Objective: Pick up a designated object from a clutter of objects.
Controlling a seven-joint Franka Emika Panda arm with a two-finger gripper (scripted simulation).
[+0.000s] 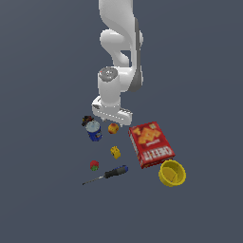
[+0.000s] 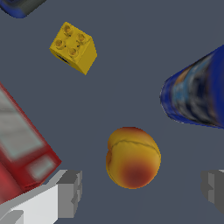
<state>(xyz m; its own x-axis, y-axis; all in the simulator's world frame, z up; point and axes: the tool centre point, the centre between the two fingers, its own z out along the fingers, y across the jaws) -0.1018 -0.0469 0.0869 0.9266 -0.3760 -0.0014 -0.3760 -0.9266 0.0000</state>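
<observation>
One round fruit (image 2: pixel 132 157), one yellow block (image 2: pixel 73 47), one blue can (image 2: pixel 197 94).

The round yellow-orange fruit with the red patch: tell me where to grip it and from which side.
Grip the fruit across its widest middle, coming straight down from above. It is round, so only the widest part gives opposing faces. The open gripper already straddles it, and the blue can and yellow block stand clear.
</observation>
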